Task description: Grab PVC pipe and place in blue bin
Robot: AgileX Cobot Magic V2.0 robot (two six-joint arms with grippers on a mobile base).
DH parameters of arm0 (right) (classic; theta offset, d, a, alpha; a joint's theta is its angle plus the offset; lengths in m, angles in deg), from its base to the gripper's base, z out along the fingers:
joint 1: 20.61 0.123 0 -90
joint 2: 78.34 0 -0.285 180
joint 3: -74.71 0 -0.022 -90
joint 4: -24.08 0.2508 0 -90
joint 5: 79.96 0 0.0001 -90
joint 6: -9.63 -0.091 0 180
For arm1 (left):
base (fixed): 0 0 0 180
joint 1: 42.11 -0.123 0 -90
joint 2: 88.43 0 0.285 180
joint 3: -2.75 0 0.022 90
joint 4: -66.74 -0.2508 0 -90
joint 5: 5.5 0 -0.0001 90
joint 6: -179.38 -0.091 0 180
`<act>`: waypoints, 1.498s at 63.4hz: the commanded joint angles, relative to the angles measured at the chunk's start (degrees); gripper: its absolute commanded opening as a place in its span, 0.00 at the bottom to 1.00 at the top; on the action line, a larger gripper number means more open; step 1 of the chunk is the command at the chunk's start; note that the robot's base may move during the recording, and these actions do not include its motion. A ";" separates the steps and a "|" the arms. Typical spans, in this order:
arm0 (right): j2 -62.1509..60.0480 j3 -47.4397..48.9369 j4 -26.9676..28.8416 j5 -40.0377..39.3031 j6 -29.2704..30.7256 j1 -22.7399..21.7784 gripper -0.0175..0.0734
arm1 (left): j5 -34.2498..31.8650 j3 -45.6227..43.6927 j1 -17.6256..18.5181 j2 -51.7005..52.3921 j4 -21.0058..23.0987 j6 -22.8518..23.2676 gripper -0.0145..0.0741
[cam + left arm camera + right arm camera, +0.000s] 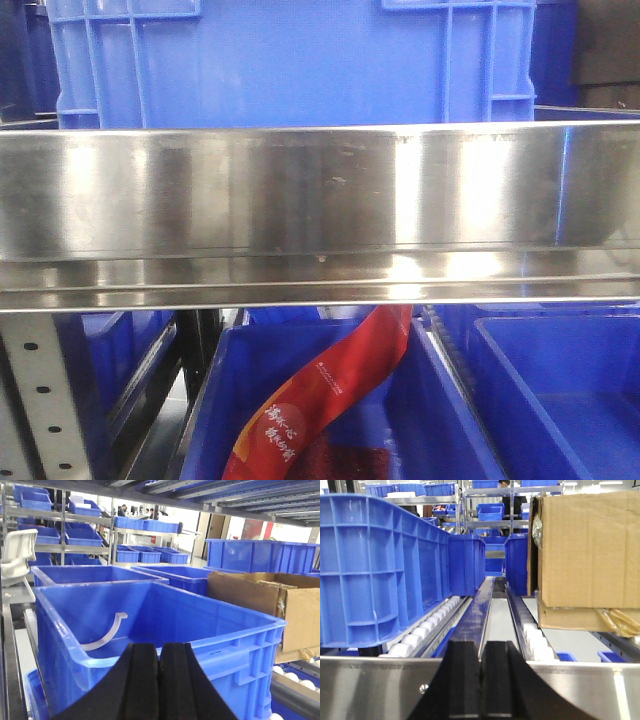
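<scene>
- Front-facing view was mostly blocked: a stainless steel rail [320, 210] ran across the whole width, hiding nearly everything behind it. Only the lower part of a blue crate [290, 60] showed above it, cut off by the frame edge.
- Below that rail, a red packet with white print [320, 400] lay slanted in a lower blue tote [450, 420], its lower end out of frame. No arm showed here.
- Left wrist view: the left gripper [160, 680] had its black pads pressed together, clenched on nothing, right in front of the blue bin [240, 645].
- Inside that bin, a curved white PVC pipe [107, 632] leaned against the far-left wall; its lower end was hidden by the near rim.
- A cardboard box [250, 595] sat just beside the bin on the right, partly cut off.
- Right wrist view: the right gripper [481, 680] also sat clenched and empty, over a steel ledge [370, 685].
- Ahead of it ran roller tracks [430, 627], between a blue crate wall [375, 565] and a cardboard carton [590, 550]. No pipe was visible there.
</scene>
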 commanded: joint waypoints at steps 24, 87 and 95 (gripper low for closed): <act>-0.41 -0.19 -0.46 0.51 0.00 -0.33 0.01 | -2.47 0.08 0.45 0.39 0.44 0.14 0.04; -0.41 -0.19 -0.46 0.51 0.00 -0.33 0.01 | -4.88 11.35 -8.39 8.94 -1.87 -0.13 0.04; -0.41 -0.19 -0.46 0.51 0.00 -0.33 0.01 | -4.88 18.30 -15.43 16.30 -3.51 -0.13 0.04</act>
